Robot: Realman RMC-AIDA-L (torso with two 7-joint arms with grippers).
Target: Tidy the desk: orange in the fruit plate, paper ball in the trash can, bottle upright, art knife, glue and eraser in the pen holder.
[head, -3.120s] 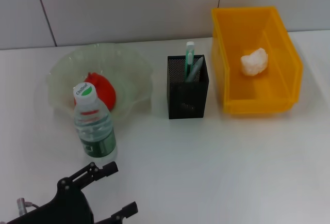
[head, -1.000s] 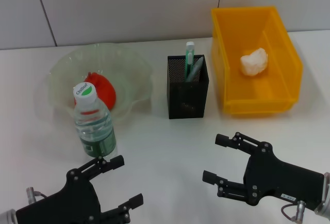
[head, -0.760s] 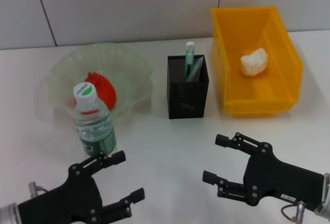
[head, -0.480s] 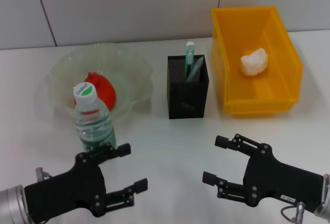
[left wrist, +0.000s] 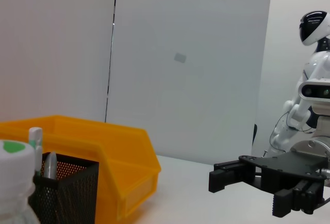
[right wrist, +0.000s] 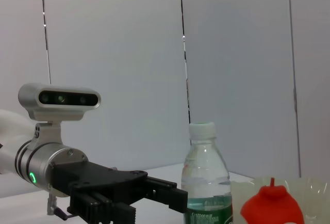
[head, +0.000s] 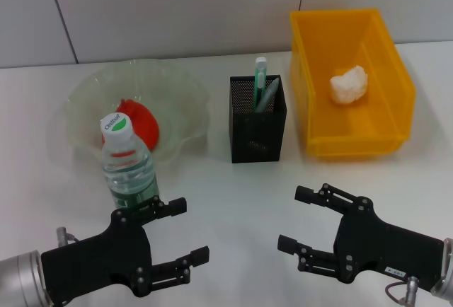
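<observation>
Both grippers, left (head: 181, 230) and right (head: 296, 218), hover spread apart. Only the head view shows the paper ball (head: 350, 84) inside the bin (head: 354, 142).

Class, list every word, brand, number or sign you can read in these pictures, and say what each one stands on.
Bottle cap: green print, too small to read.
Bottle label: green band with print, too blurred to read.
Pen holder, trash can, fruit plate and left gripper: no text visible. Right gripper: white sticker with dark print, too small to read.
</observation>
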